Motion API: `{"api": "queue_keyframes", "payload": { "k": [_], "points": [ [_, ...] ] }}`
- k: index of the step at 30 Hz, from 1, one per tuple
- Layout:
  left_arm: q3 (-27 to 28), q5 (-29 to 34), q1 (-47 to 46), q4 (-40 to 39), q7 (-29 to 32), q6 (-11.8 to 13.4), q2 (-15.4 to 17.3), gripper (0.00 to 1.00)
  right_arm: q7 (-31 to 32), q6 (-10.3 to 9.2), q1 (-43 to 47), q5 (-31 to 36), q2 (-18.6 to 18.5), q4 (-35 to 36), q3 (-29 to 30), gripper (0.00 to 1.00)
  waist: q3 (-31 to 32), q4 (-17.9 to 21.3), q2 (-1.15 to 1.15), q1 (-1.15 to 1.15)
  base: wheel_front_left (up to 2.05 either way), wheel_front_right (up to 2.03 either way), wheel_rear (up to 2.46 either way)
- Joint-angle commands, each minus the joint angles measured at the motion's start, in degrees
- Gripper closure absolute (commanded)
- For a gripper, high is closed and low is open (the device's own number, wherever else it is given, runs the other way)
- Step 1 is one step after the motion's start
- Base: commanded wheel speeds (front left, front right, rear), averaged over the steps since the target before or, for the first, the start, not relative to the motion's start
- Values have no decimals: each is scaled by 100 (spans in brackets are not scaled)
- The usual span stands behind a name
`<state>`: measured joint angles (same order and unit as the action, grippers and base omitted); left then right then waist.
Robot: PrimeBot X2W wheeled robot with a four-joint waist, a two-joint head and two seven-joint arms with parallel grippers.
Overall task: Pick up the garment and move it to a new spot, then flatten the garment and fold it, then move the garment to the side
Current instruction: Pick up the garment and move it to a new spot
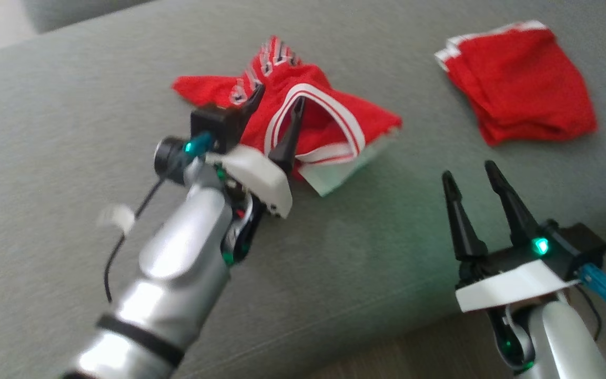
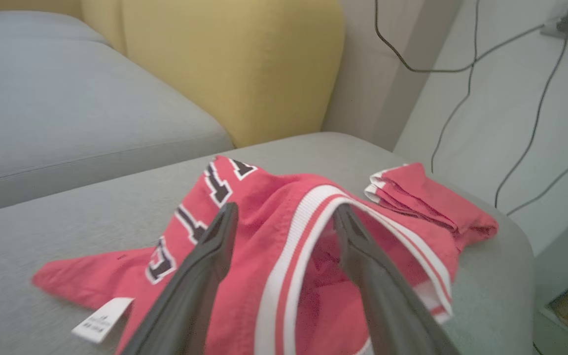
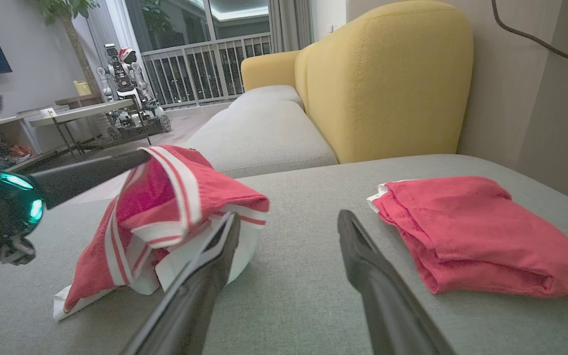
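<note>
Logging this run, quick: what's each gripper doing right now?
Left gripper: open, over the crumpled red garment, not gripping it.
Right gripper: open, holding nothing.

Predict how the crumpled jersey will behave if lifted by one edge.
Probably floppy: the jersey lies in soft folds on the cushion, so it should droop from a pinch. Likely light, as the cloth looks thin. It may snag, since a finger of the open left gripper seems to sit inside its striped trim.
</note>
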<state>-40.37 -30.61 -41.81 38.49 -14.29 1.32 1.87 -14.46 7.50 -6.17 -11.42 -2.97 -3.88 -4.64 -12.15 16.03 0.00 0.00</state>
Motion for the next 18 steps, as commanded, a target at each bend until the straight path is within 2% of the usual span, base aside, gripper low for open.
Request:
{"api": "queue_keyframes", "payload": {
  "k": [1,5,10,18],
  "points": [
    [272,90,121,-336,-66,104,114,0,-54,-1,-6,-47,9,159,-79,0,309,-389,0,0,0,0,0],
    [657,270,1017,-1043,-69,378,214,0,-54,-1,168,-19,9,94,-9,0,605,-885,0,0,0,0,0],
    [1003,472,1993,-1890,-70,534,400,0,-54,-1,394,38,9,80,92,0,915,-1360,0,0,0,0,0],
    [2012,1376,3506,-3869,-70,836,406,0,-54,-1,740,172,9,273,384,0,1231,-1715,0,0,0,0,0]
  ]
}}
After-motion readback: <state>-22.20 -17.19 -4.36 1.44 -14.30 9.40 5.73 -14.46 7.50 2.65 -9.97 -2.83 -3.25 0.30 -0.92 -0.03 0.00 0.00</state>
